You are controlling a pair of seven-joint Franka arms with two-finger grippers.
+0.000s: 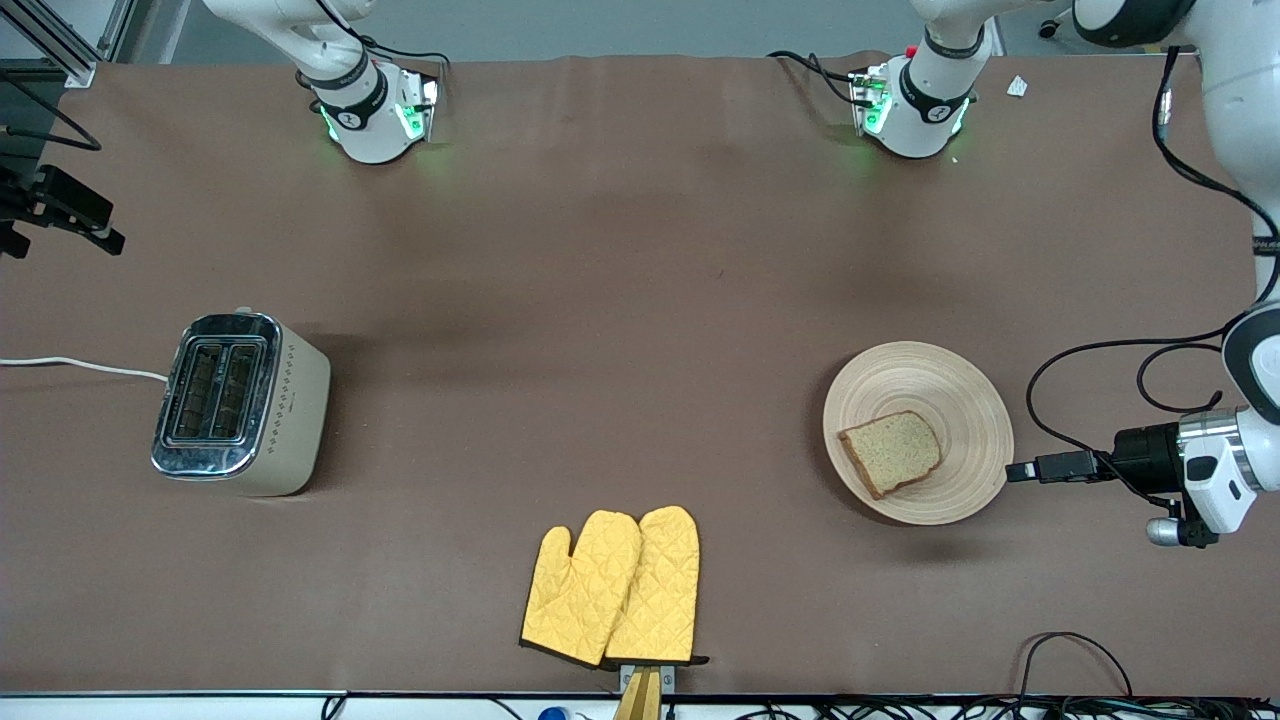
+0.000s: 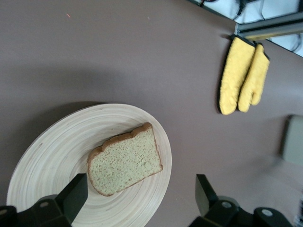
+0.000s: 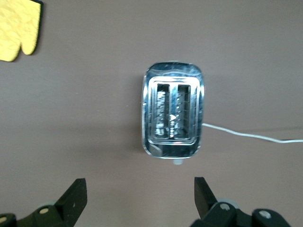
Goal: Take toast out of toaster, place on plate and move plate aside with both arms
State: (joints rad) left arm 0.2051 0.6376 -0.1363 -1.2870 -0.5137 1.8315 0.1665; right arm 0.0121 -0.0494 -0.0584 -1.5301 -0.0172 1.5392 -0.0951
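toast [image 1: 890, 453] lying flat on plate [image 1: 918, 445], toaster [image 1: 240, 404] slots empty | left gripper [image 1: 1018, 471] hanging fingers apart just beside the rim | right gripper [image 3: 140, 201] gaping over toaster | you're risking tipping the plate if only one arm lifts

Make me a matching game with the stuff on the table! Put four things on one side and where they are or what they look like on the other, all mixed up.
Things:
1. toast
2. toaster
3. oven mitts
4. left claw

Descriptions:
A. yellow, lying side by side at the table edge nearest the front camera
B. open, at the plate's rim
C. lying flat on the wooden plate
D. both slots empty, at the right arm's end of the table

Pairs: 1-C, 2-D, 3-A, 4-B
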